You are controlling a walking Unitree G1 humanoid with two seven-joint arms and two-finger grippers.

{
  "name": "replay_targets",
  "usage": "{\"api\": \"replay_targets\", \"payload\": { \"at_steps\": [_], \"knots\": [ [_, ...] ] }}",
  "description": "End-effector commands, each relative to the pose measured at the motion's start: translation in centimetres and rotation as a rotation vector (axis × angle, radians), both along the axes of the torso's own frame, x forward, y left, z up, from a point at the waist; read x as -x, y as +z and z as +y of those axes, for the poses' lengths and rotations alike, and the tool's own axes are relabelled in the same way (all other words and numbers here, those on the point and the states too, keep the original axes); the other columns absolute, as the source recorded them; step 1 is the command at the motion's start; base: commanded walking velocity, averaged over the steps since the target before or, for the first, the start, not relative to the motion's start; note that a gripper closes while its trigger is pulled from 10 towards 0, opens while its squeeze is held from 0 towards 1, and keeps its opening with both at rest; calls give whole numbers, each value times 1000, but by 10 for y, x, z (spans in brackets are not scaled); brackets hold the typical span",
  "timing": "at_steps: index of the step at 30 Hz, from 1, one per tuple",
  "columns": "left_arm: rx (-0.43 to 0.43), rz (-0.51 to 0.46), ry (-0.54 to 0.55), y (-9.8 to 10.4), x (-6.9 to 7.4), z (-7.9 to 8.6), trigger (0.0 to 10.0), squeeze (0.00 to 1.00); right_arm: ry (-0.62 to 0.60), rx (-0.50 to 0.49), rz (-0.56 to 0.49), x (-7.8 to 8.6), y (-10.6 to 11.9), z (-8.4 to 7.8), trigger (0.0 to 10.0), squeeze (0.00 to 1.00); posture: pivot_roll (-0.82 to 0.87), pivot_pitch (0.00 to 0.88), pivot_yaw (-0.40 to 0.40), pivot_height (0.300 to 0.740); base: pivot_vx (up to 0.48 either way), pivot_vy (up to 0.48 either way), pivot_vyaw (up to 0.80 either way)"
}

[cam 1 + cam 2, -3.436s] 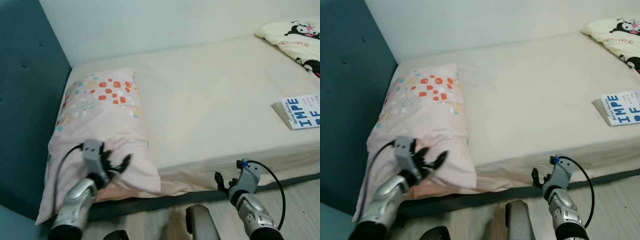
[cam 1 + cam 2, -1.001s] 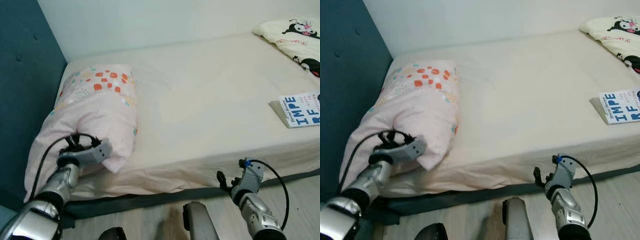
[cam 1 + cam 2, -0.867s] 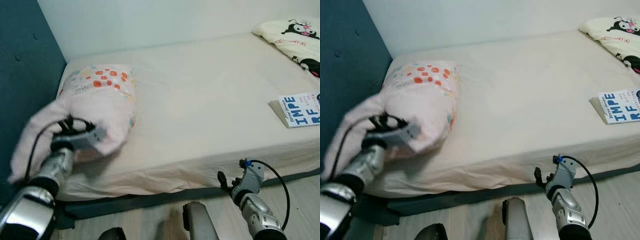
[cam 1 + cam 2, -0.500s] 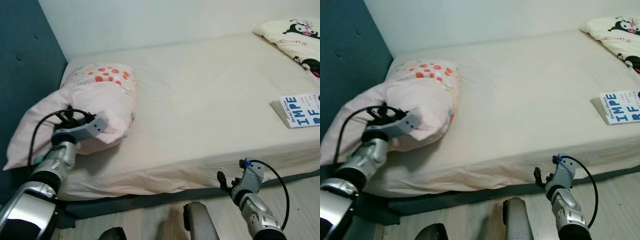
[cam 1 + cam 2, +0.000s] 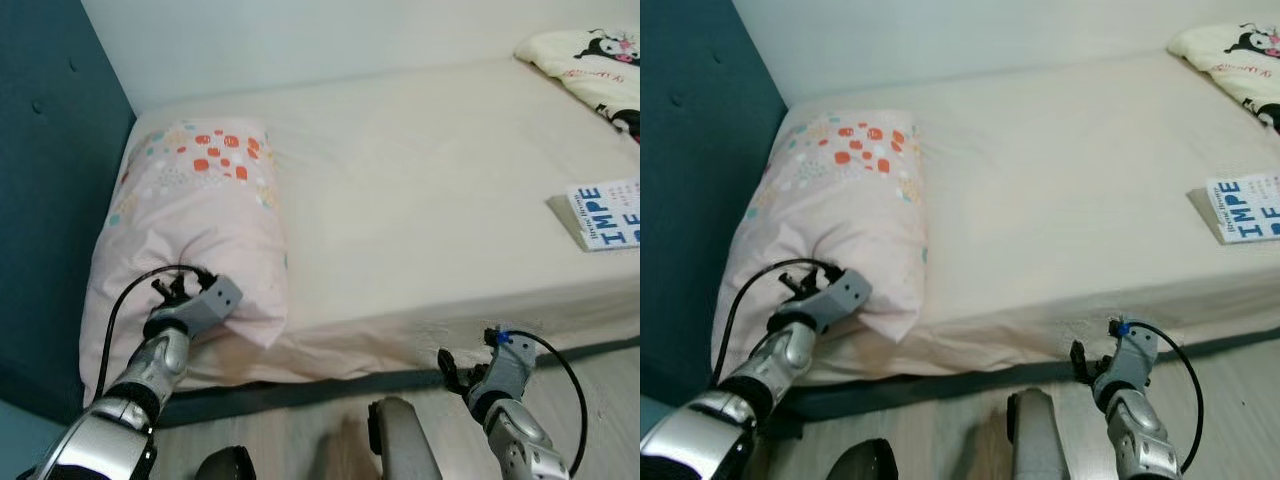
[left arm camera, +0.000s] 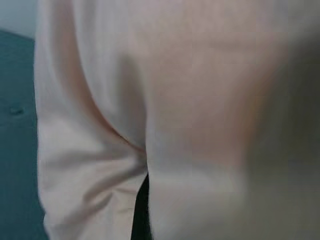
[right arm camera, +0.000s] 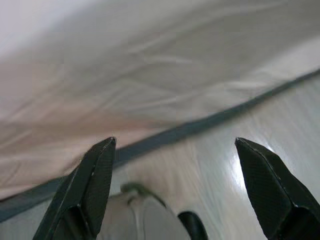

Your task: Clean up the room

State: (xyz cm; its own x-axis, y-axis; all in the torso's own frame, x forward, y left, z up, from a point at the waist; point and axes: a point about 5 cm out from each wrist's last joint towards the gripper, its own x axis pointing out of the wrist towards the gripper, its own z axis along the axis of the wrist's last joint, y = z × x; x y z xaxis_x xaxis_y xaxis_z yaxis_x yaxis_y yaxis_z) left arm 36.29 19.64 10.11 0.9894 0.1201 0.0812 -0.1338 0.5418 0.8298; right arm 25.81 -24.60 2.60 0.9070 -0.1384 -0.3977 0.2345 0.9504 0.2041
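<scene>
A pink pillow (image 5: 190, 210) with orange and teal spots lies lengthwise at the bed's (image 5: 420, 190) left end, beside the teal headboard. My left gripper (image 5: 228, 296) is pushed into the pillow's near end, and the cloth bunches around it, hiding its fingers. In the left wrist view pink pillow cloth (image 6: 165, 100) is pressed close to the camera. My right gripper (image 5: 455, 370) hangs low in front of the mattress edge, holding nothing. The right wrist view shows its two black fingers (image 7: 95, 185) spread wide over the floor.
A booklet with blue letters (image 5: 610, 212) lies near the bed's right front edge. A cartoon-print blanket (image 5: 590, 55) sits at the far right corner. The teal headboard (image 5: 50, 150) stands left and a white wall runs behind. Wood floor (image 7: 210, 165) runs along the bed's front.
The left gripper lifted the pillow's near end and swung it toward the headboard. Now the pillow lies flat and straight again, further onto the bed. The right arm stayed put.
</scene>
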Motion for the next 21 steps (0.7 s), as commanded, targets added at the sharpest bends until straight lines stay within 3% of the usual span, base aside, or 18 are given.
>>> {"api": "replay_targets", "payload": {
  "at_steps": [1, 3, 8, 10, 20, 21],
  "knots": [
    [-15, -56, 18, 22, -10, 6, 0, 0, 1, -27, -4, 4, 1, 5, 10000, 0, -204, 329, 97, 576, 0, 0, 0],
    [-26, -89, 23, 36, -17, 7, 0, 0, 2, -42, -35, 8, 7, 7, 10000, 0, -216, 354, 97, 576, 0, 0, 0],
    [-47, -115, 13, 48, -22, 7, 0, 0, 10, -63, -80, 14, 17, 12, 10000, 0, -233, 395, 102, 576, 0, 0, 0],
    [-72, -155, 2, 68, -30, 5, 0, 0, 35, -69, -131, 19, 31, 18, 10000, 0, -245, 424, 100, 576, 0, 0, 0],
    [-99, -191, -9, 91, -38, 3, 0, 0, 46, -66, -136, 28, 40, 21, 10000, 0, -284, 450, 91, 576, 0, 0, 0],
    [-125, -216, -18, 107, -44, 1, 0, 0, 47, -58, -134, 36, 45, 18, 10000, 0, -299, 463, 87, 576, 0, 0, 0]
  ]
}}
